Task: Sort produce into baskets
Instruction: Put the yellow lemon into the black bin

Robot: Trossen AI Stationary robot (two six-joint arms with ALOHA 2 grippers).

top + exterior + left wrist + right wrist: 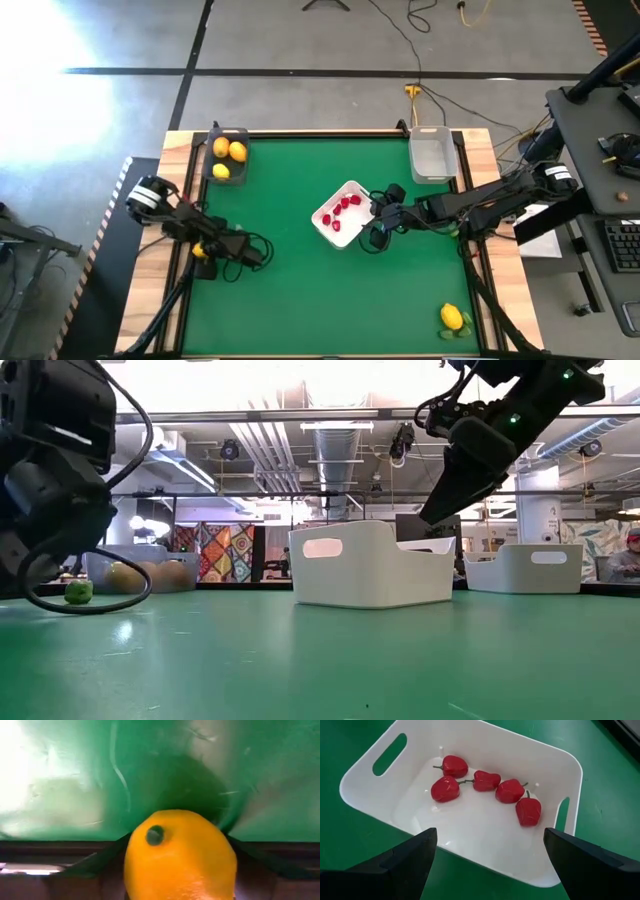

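Note:
A yellow lemon lies on the green mat near the table's left edge, and my left gripper has come down on it, closing on it. My right gripper hangs open above the near rim of the white tray, which holds several red peppers. It touches nothing. A dark bin at the far left holds three yellow and orange fruits. At the far right stands a clear bin. Another lemon lies at the near right corner with a green piece beside it. My left gripper has the lemon's two sides between its two fingers, one finger on each side. The fingers slant down at it from the table's middle. The lemon rests on the mat, its stem end facing the camera.
A small green fruit shows on the mat behind the left arm's cable loop in the low view. Wooden boards border the mat. Open green mat lies between the two arms toward the near edge.

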